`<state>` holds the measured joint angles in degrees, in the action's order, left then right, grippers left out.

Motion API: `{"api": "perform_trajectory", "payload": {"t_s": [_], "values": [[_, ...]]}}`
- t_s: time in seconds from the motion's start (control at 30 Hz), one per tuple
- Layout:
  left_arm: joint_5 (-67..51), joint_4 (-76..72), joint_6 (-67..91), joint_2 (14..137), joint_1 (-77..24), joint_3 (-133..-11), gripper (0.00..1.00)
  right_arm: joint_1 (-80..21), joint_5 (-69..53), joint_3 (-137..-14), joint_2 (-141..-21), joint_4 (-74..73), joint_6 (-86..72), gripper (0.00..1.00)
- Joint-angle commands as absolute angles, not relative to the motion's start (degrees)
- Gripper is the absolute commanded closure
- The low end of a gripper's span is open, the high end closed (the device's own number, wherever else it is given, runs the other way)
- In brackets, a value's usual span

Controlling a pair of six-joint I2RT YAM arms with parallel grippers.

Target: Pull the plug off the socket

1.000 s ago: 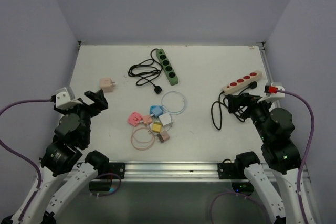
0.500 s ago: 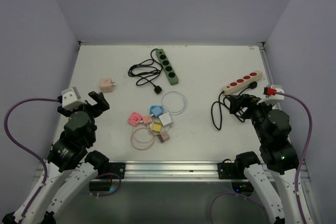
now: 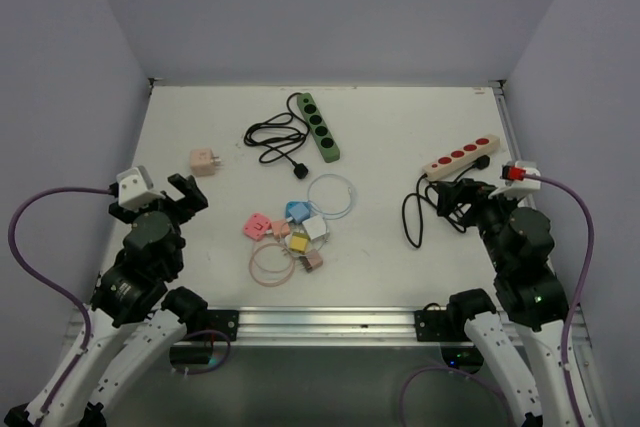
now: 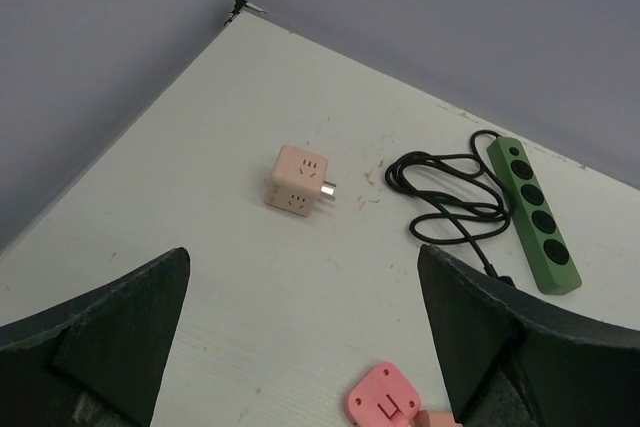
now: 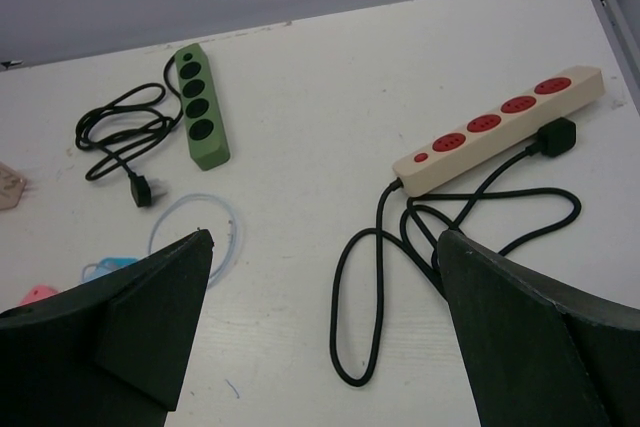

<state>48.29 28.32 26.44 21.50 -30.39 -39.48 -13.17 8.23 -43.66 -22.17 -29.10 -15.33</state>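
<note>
A green power strip point(image 3: 320, 127) with a coiled black cord and a loose plug point(image 3: 298, 173) lies at the back centre. A beige strip with red sockets point(image 3: 460, 155) lies at the right, its black cord point(image 3: 415, 212) looped in front. A peach cube socket point(image 3: 205, 162) sits at the left. Small coloured adapters point(image 3: 290, 232) with thin cable loops cluster in the middle. My left gripper point(image 3: 181, 192) is open and empty, near the cube point(image 4: 297, 181). My right gripper point(image 3: 456, 202) is open and empty over the black cord point(image 5: 400, 247), in front of the beige strip point(image 5: 500, 130).
A pink adapter point(image 4: 385, 404) lies just ahead of my left gripper point(image 4: 300, 347). A pale blue cable loop point(image 5: 195, 227) and the green strip point(image 5: 200, 120) lie left of my right gripper point(image 5: 325, 337). A black plug point(image 5: 556, 136) rests beside the beige strip. Walls enclose the table on three sides.
My left arm has come down a little and its wrist has turned. My right arm has shifted slightly. Nothing on the table has moved.
</note>
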Motion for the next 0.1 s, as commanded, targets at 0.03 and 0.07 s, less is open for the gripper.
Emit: {"api": "perform_trajectory", "payload": {"t_s": [0.03, 0.07], "values": [[50.1, 26.0, 27.1, 22.1, -30.1, -39.4, 0.00, -13.3, 9.4, -43.7, -23.1, -27.1, -14.8, 0.02], [50.1, 26.0, 27.1, 22.1, -30.1, -39.4, 0.00, -13.3, 9.4, -43.8, -23.1, -27.1, -15.0, 0.02]]}}
